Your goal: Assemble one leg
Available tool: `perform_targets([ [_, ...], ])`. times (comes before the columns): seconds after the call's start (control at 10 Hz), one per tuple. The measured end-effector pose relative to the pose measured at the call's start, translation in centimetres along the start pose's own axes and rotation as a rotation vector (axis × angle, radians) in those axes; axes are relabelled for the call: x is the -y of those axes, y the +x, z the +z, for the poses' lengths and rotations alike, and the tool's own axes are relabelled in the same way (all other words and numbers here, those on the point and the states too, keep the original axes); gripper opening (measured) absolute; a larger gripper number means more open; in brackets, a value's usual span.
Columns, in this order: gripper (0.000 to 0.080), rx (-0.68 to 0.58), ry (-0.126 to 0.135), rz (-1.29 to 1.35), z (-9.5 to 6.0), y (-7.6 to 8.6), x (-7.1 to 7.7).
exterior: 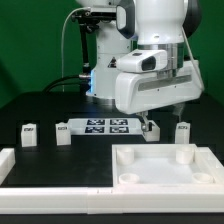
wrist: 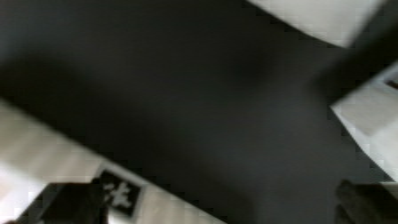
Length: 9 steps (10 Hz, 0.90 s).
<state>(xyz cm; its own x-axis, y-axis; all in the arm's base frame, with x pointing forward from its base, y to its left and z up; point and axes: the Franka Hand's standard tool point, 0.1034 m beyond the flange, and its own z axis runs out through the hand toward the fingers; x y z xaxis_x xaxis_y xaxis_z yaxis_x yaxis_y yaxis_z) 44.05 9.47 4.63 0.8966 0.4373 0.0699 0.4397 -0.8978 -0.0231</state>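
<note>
we see the gripper (exterior: 150,119) low over the dark table (exterior: 40,105). the leg (exterior: 150,128) stands directly beneath it, right at the fingertips. we cannot tell whether they touch, though a fingertip and the leg show in the exterior view.

in the wrist view, two dark blurred shapes at the picture's edges look like the fingers (wrist: 54,205), spread wide with nothing clamped between them. just inside one of them sits a black-and-white tag (wrist: 121,192), too blurred for us to say what it belongs to.

the marker board (exterior: 100,125) lies just beside the gripper, toward the exterior view's left. a second leg (exterior: 183,130) stands near the gripper on the opposite side. the white tray-like piece (exterior: 165,168) with round sockets lies near the gripper on the camera's side. a third leg (exterior: 62,133) stands at the board's far end. a fourth leg (exterior: 29,133) stands beyond that, well apart from the gripper.

we count four legs, one marker board and one tray-like piece.
</note>
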Motion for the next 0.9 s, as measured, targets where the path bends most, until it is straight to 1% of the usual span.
perform_targets([
  [0.2, 0.0649, 0.003, 0.020, 0.276, 0.1, 0.2, 1.5],
  [0.3, 0.0649, 0.005, 0.030, 0.419, 0.2, 0.4, 2.5],
  [0.4, 0.0649, 0.010, 0.040, 0.558, 0.3, 0.6, 3.8],
  [0.6, 0.0649, 0.015, 0.053, 0.693, 0.7, 0.6, 5.2],
  [0.9, 0.0649, 0.020, 0.053, 0.682, 0.7, 0.6, 5.2],
])
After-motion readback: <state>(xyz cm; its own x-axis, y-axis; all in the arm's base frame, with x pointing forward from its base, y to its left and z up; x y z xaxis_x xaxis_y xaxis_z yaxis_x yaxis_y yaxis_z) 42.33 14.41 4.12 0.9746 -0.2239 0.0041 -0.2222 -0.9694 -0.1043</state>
